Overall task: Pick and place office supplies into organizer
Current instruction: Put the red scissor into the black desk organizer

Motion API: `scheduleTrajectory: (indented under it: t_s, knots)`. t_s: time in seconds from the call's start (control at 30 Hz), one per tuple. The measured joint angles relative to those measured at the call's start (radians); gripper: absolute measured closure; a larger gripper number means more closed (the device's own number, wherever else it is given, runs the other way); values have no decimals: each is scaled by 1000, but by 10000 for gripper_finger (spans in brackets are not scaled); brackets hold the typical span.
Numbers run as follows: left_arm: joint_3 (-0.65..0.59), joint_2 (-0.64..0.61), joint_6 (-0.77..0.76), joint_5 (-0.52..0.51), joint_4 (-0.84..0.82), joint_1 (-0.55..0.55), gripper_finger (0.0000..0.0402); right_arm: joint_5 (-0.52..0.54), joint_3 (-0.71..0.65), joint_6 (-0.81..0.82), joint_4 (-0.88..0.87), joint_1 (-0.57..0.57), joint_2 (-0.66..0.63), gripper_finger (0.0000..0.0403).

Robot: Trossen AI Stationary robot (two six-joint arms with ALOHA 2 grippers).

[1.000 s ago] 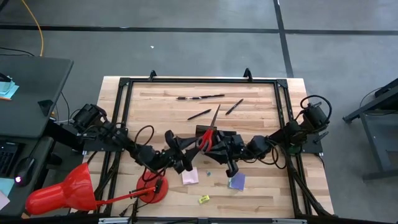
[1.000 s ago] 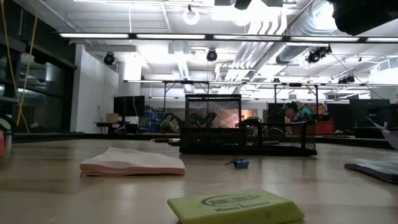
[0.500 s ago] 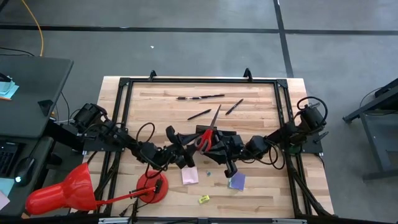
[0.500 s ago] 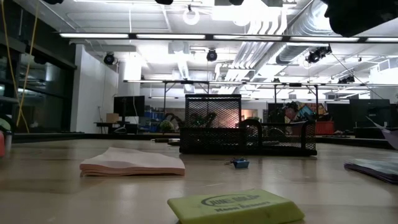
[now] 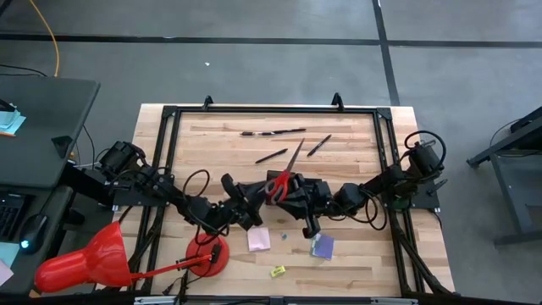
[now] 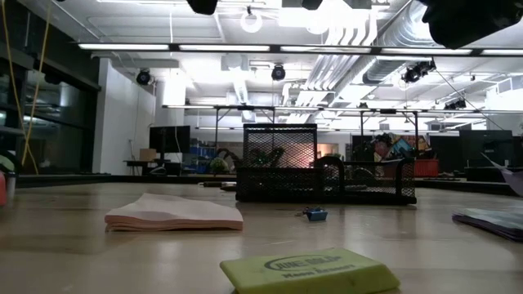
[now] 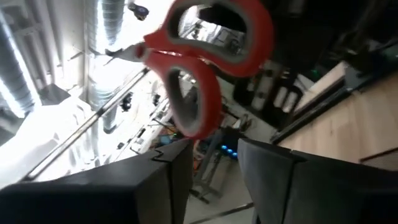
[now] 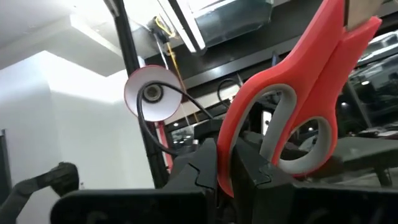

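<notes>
The red-handled scissors [image 5: 284,174] hang in the air between my two grippers, over the middle of the table, with the blades slanting toward the far right. My right gripper [image 8: 224,171] is shut on one handle loop. My left gripper [image 7: 211,152] is open, and the other loop [image 7: 193,118] stands just in front of its fingertips. Whether it touches, I cannot tell. The black mesh organizer [image 6: 323,175] stands on the table below them and is mostly hidden in the high view. Pink pad [image 5: 259,239], purple pad [image 5: 322,246] and yellow eraser [image 5: 277,271] lie flat nearer the near edge. My right gripper pinches the rim of one red handle loop [image 8: 225,158] between its two fingers [image 8: 199,168], coming level from the table's right side. The scissors are lifted clear of the table, and the blades point away toward the far edge.
Three dark pens [image 5: 271,132] [image 5: 271,156] [image 5: 319,145] lie on the far part of the table. A small blue piece [image 5: 285,235] lies by the pink pad. A red cone [image 5: 85,258] and red disc [image 5: 207,252] sit at the near left. Black frame rails [image 5: 271,110] edge the table.
The scissors' handles have shifted a little toward the left and far side, and the blades now slant more to the far right. Both grippers have crept with them. A dark part of an arm has come into the top of the low view.
</notes>
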Motion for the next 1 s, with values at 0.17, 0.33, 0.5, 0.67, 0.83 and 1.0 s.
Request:
scheduleTrajectory:
  t_s: [0.17,0.33,0.5,0.67,0.83,1.0]
  knots:
    - [0,0,144,1,127,0,256,2,0,17,3,-2,0,400]
    - [0,0,210,51,110,0,245,-25,18,8,2,-2,0,400]
    - [0,0,190,89,111,1,236,-20,23,4,-1,-9,0,400]
    - [0,0,169,140,114,1,238,-33,23,28,-16,-35,0,400]
    - [0,0,126,145,97,1,248,-42,23,36,-17,-44,0,400]
    - [0,0,110,151,87,14,266,-54,23,57,-9,-45,6,400]
